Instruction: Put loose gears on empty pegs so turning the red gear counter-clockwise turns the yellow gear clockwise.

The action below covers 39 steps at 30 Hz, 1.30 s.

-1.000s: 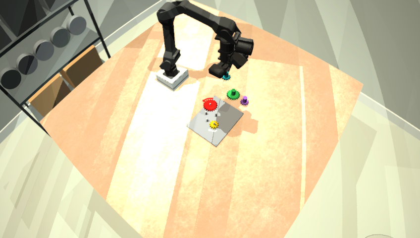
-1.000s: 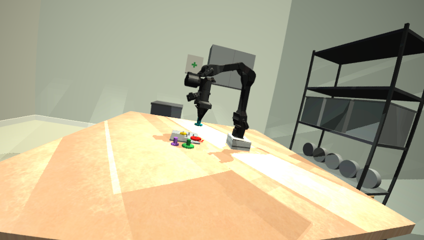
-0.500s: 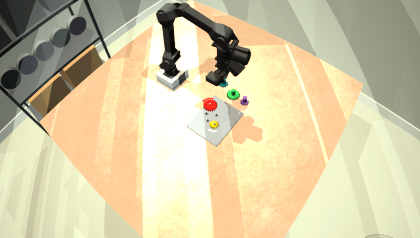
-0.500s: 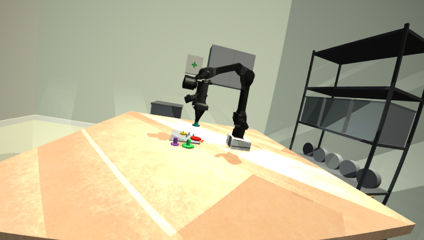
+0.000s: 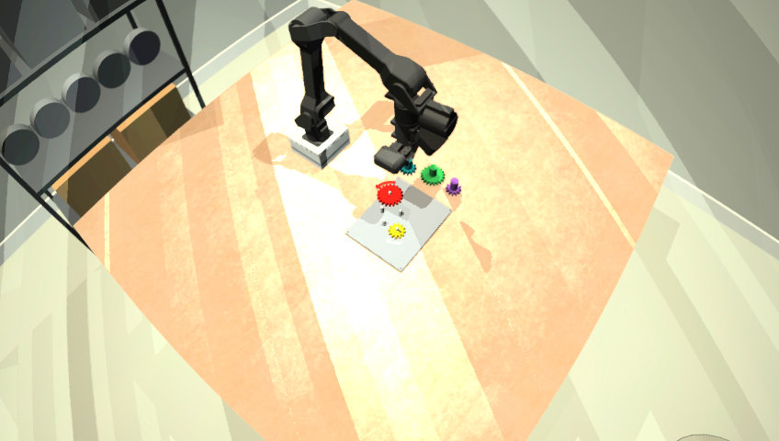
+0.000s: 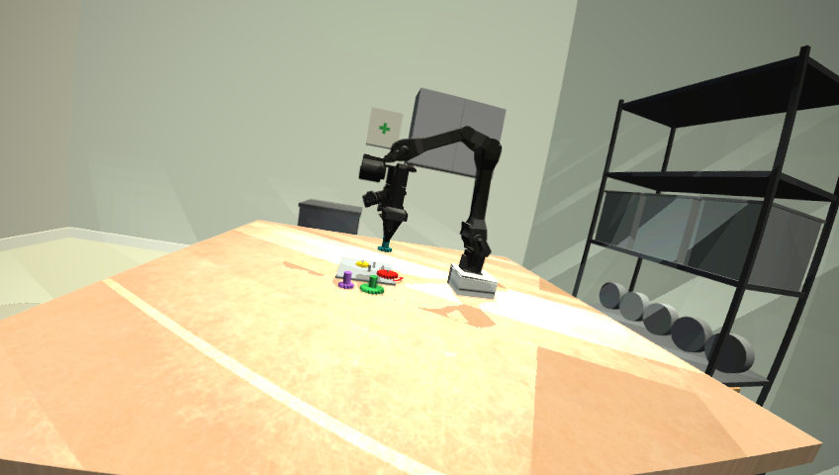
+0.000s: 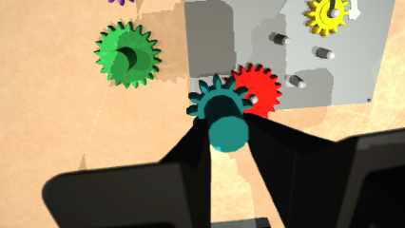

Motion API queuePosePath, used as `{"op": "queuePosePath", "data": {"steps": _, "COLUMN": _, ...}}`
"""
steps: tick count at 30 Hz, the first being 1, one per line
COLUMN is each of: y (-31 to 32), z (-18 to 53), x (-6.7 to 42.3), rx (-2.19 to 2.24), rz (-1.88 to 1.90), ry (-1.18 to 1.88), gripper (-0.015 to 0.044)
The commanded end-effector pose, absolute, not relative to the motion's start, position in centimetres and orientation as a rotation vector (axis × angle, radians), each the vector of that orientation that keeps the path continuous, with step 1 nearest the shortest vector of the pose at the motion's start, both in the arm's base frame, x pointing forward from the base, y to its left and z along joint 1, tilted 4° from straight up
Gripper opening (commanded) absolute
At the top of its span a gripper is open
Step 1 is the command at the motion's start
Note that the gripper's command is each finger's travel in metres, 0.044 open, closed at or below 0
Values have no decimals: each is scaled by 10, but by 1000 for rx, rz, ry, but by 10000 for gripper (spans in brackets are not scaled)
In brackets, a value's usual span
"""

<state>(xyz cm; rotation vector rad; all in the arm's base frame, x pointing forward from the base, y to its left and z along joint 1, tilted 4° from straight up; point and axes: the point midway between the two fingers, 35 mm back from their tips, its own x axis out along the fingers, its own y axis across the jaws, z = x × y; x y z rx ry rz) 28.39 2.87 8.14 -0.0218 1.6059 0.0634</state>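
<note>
My gripper is shut on the handle of the teal gear and holds it up in the air; in the wrist view the gear overlaps the red gear's edge. The red gear and the yellow gear sit on the grey board. Three bare pegs stand between and beside them. The green gear and the purple gear stand on the table.
The arm's white base stands on the table behind the board. The green and purple gears stand just off the board's edge, with the purple one mostly cut off at the top of the wrist view. A shelf rack stands beyond the table.
</note>
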Motion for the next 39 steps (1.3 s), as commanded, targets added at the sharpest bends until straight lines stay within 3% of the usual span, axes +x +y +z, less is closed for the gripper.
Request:
{"op": "queuePosePath", "data": {"steps": 1, "y": 20, "z": 77, "x": 284, "rx": -30, "rz": 63, "ry": 1608, "gripper": 0}}
{"op": "queuePosePath", "data": {"steps": 39, "y": -60, "z": 45, "x": 271, "rx": -33, "rz": 60, "ry": 1614, "gripper": 0}}
